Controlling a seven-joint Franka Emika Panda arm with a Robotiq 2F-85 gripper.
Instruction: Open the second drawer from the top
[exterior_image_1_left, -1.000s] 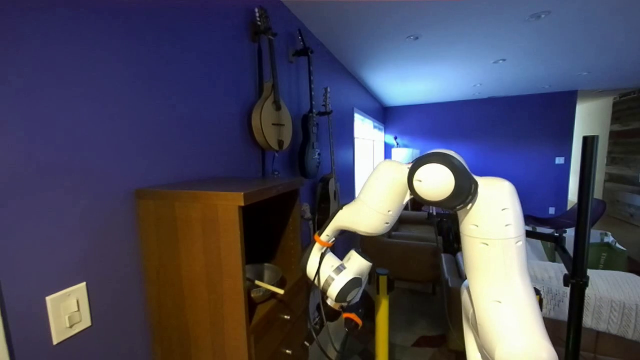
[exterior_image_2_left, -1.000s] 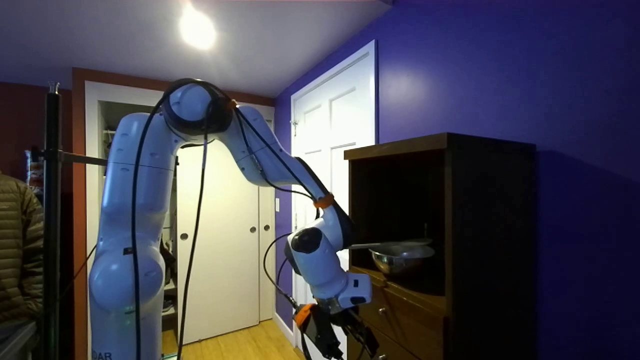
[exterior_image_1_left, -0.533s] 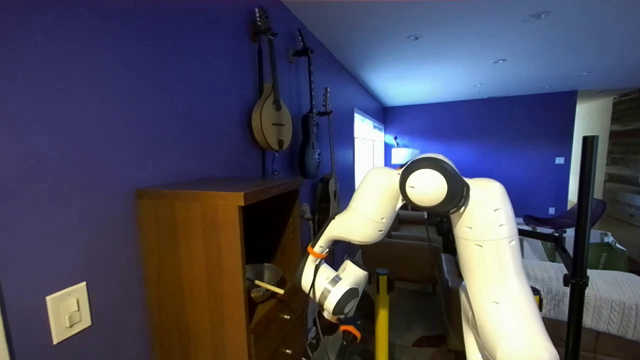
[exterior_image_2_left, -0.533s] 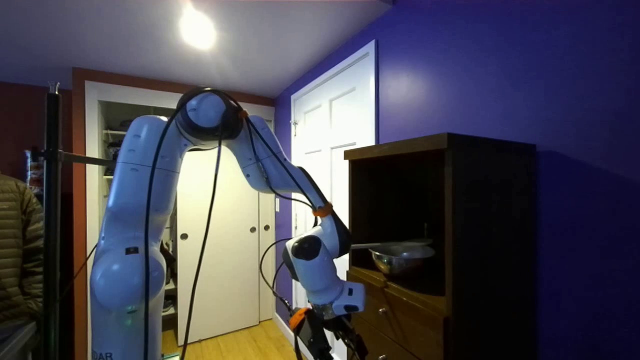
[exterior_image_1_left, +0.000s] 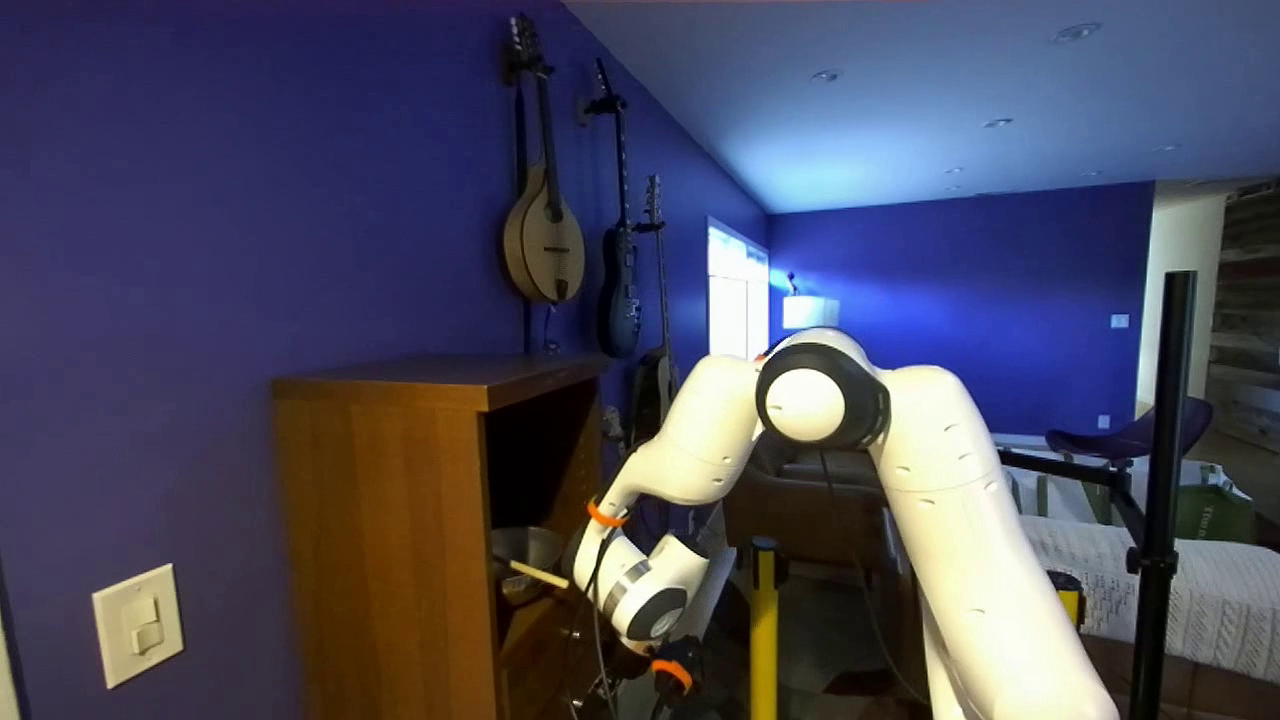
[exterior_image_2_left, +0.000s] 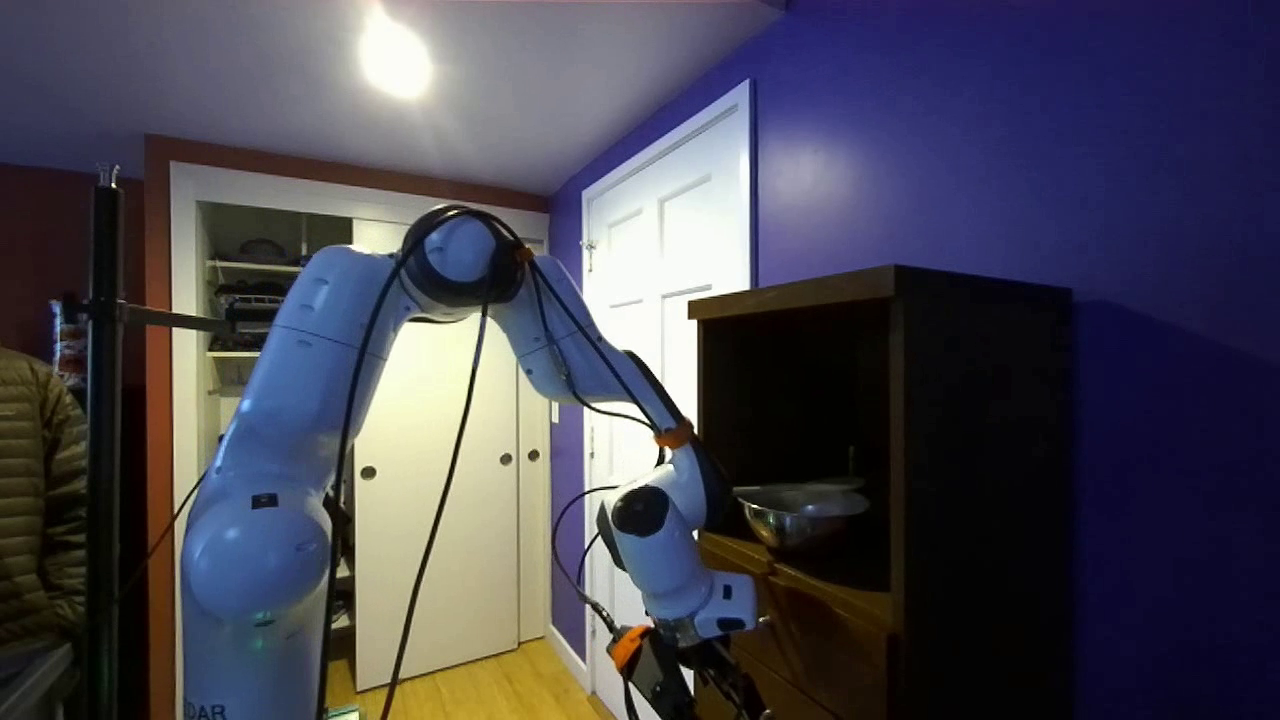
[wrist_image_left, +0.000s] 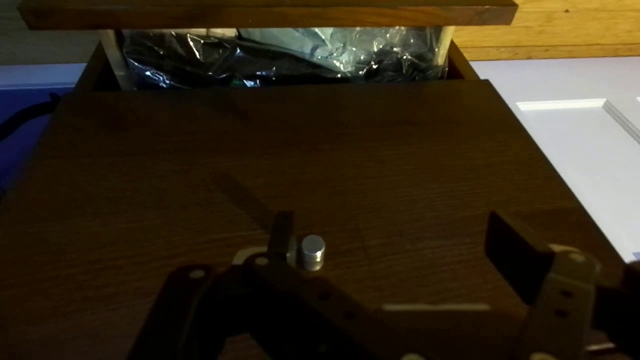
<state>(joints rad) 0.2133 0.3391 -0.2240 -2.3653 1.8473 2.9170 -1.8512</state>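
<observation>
Only wrist view shows my gripper (wrist_image_left: 395, 245) clearly: fingers wide apart, silver knob (wrist_image_left: 313, 252) just beside one (contact, I cannot tell). There, lower drawer (wrist_image_left: 270, 14) juts out, plastic bags (wrist_image_left: 290, 57) behind its top edge. Exterior views both add metal bowl (exterior_image_2_left: 800, 520) in upper compartment (exterior_image_2_left: 790, 390) of chest (exterior_image_1_left: 390, 540). Second drawer from top (wrist_image_left: 380, 265): slightly open, dark brown, flat, one drawer down from compartment's lower edge.

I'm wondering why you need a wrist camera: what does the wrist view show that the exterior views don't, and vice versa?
Only the wrist view: a pulled-out brown wooden drawer with crinkled black plastic inside.
Only the exterior views: a rounded silver metal bowl and the white jointed robot arm.
Both share: the tall brown wooden chest and the black two-fingered gripper.
</observation>
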